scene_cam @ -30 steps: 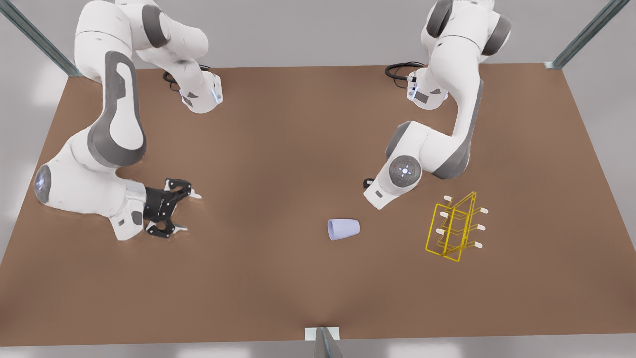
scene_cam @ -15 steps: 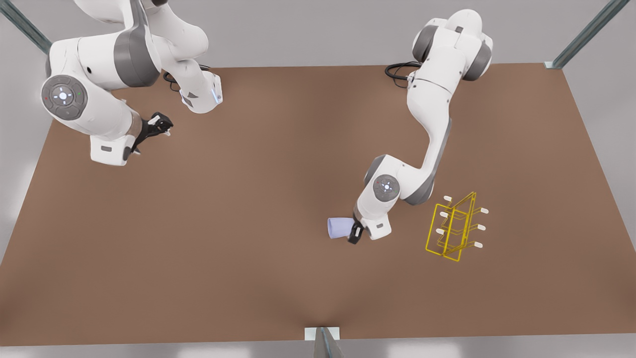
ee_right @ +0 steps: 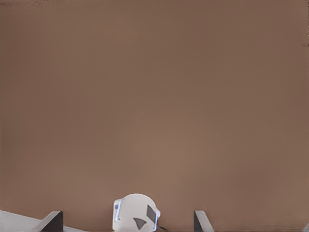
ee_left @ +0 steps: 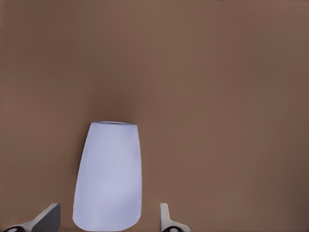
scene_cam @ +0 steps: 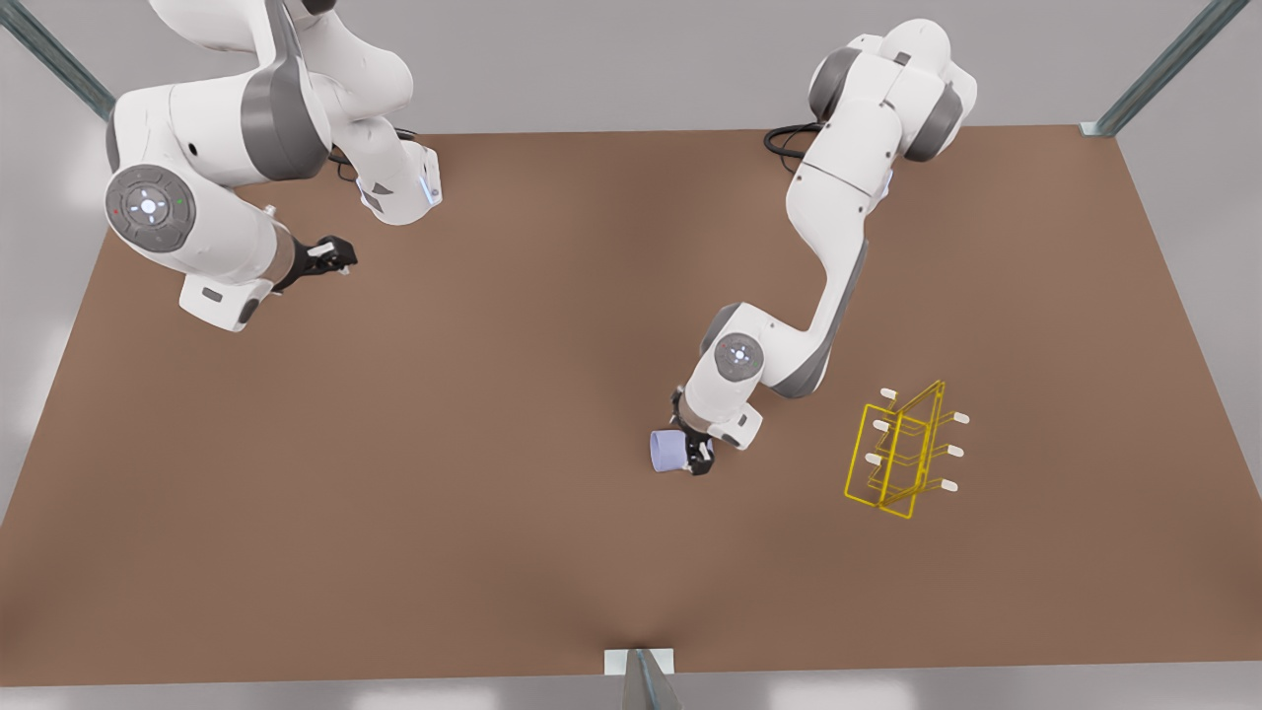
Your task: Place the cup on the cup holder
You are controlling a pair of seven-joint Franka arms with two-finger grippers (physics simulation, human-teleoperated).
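The table (scene_cam: 552, 552) is a flat brown surface carrying both arms and both task items.

The cup holder (scene_cam: 902, 452), a yellow thin-wire rack with white-tipped pegs, stands upright toward the front view's right, well apart from the cup and untouched.

The right gripper (scene_cam: 330, 258) hangs over bare table at the front view's left, far from the work; this arm waits. Its fingers are spread, with nothing between them, as seen in its wrist view (ee_right: 128, 221).

The left gripper (scene_cam: 690, 446) is down at the cup (scene_cam: 667, 452), which lies on its side on the table near the middle. In the left wrist view the fingers (ee_left: 166, 220) stand spread to either side of the cup (ee_left: 110, 176), each clear of its wall; no grip is made.

Judgement: the cup looks light, rigid and smooth, so likely slippery. Its taper invites sliding; a hold across the mid-body seems safest.
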